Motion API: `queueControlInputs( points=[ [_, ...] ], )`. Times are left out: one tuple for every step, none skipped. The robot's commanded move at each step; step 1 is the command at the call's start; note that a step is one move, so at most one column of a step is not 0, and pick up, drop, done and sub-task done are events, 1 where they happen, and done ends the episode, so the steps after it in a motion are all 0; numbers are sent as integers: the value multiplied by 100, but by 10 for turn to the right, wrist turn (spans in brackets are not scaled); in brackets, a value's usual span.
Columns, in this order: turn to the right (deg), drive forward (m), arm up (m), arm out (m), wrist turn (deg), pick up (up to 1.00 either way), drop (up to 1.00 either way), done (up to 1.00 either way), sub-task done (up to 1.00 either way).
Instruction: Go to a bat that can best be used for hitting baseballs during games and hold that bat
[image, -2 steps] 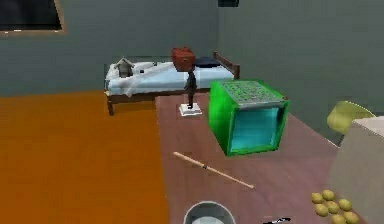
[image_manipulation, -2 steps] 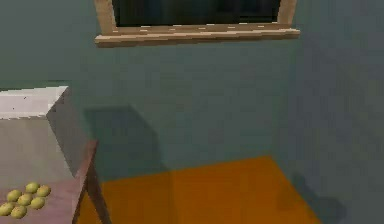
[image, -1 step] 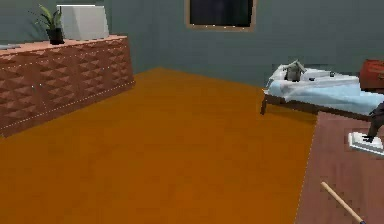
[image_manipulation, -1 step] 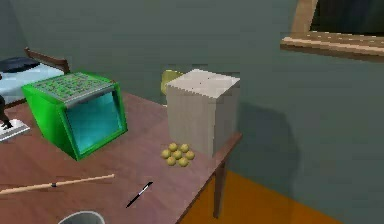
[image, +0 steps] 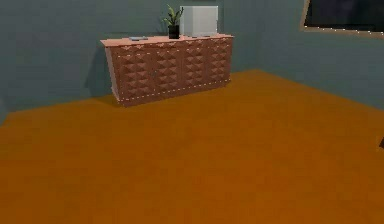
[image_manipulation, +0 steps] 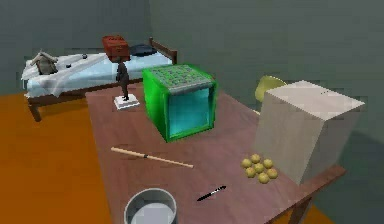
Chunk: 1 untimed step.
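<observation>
Standing here, I count one table (image_manipulation: 120, 125), brown, running from the arm side view's middle down to its bottom edge. Near the table's middle-left lies one long pale wooden stick (image_manipulation: 150, 157), slim like a bat, flat on the tabletop and apart from everything else. Just above it stands one green see-through box (image_manipulation: 180, 100). At the right sits one pale wooden cube (image_manipulation: 305, 128), with a cluster of small yellow balls (image_manipulation: 259, 168), about seven, just beside its lower left corner. One black pen (image_manipulation: 211, 192) lies near the bottom edge, and one round grey bowl (image_manipulation: 152, 208) to its left. One small dark statue (image_manipulation: 123, 85) stands on a white base toward the upper left. Beyond it is one bed (image_manipulation: 75, 75).

In the forward view's upper middle stands one many-drawered dresser (image: 170, 68) with one potted plant (image: 174, 22) on top.

As for the claw, I cannot tell its state.
</observation>
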Motion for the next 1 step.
queueControlInputs(
  points=[
    [0, 0, 50, 0, 0, 0, 0, 0, 0]
  ],
)
